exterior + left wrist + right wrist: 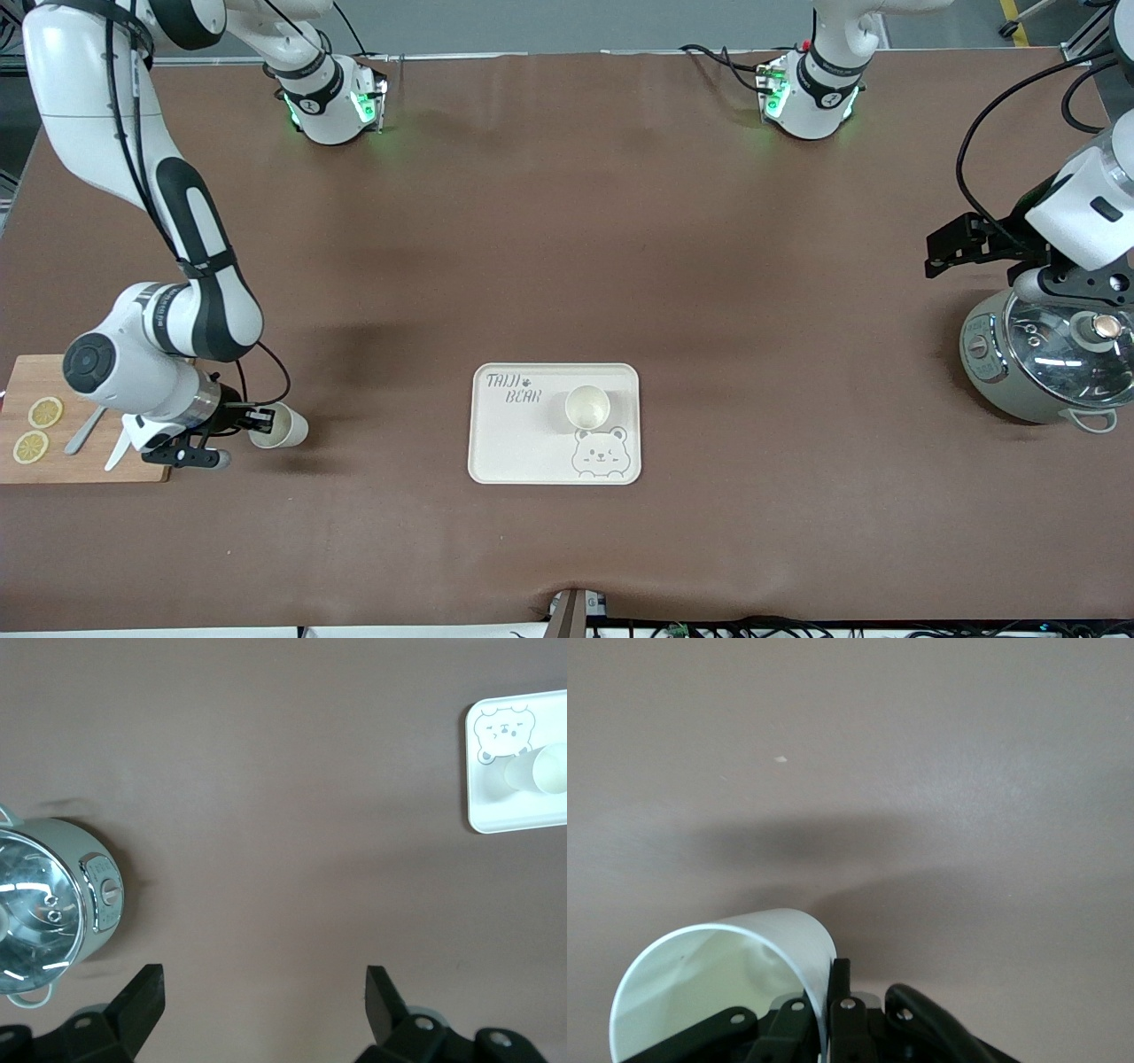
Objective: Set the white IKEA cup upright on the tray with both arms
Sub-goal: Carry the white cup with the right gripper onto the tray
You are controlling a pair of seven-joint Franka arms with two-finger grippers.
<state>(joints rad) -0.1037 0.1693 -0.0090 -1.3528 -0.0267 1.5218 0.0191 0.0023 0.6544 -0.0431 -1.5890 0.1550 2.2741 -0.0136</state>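
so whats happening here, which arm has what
The right gripper is shut on the rim of a white cup, holding it upright beside the wooden cutting board at the right arm's end of the table. Another white cup already stands upright on the tray in the middle. The left gripper waits, open and holding nothing, over the table beside a lidded pot.

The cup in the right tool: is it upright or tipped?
Upright. The cup hangs upright in the right tool, its mouth facing up. One finger is inside the rim, one outside.
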